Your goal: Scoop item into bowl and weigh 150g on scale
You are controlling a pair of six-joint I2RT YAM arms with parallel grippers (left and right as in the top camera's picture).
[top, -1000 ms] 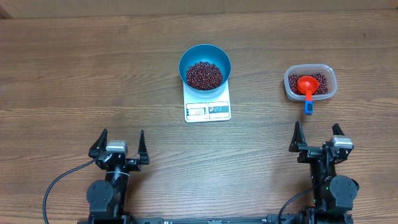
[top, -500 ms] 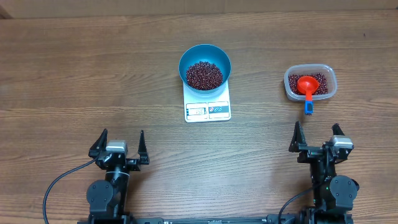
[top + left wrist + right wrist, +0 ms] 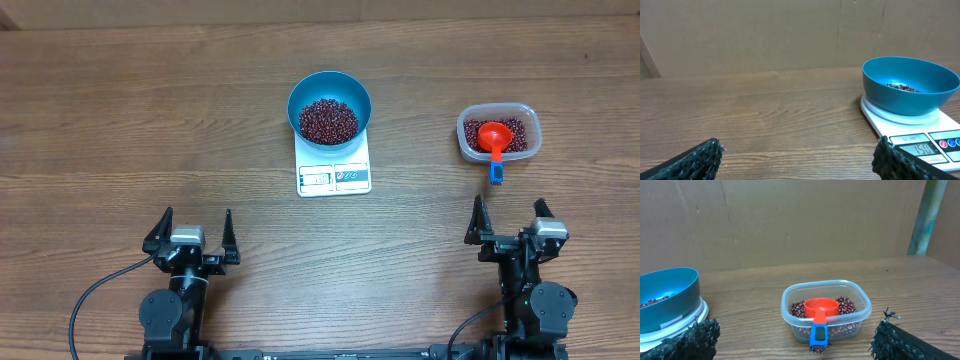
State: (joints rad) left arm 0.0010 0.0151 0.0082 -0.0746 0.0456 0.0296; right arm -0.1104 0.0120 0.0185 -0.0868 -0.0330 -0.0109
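A bright-blue bowl (image 3: 330, 107) holding dark red-brown beans (image 3: 328, 119) stands on the white scale (image 3: 334, 172) at the table's middle back; the bowl (image 3: 910, 85) and scale display (image 3: 922, 148) also show in the left wrist view, the bowl (image 3: 665, 297) at the left edge of the right wrist view. More beans (image 3: 514, 130) lie in a clear tub (image 3: 499, 133) at the right. My left gripper (image 3: 191, 232) sits open near the front left, holding nothing. My right gripper (image 3: 511, 222) is open just in front of the tub (image 3: 826, 311), with nothing between its fingers.
An orange-red scoop (image 3: 493, 139) with a blue handle tip rests in the clear tub, its handle (image 3: 818, 335) hanging over the near rim toward my right gripper. A cardboard wall stands behind the table. Bare wooden tabletop (image 3: 150, 120) stretches to the left.
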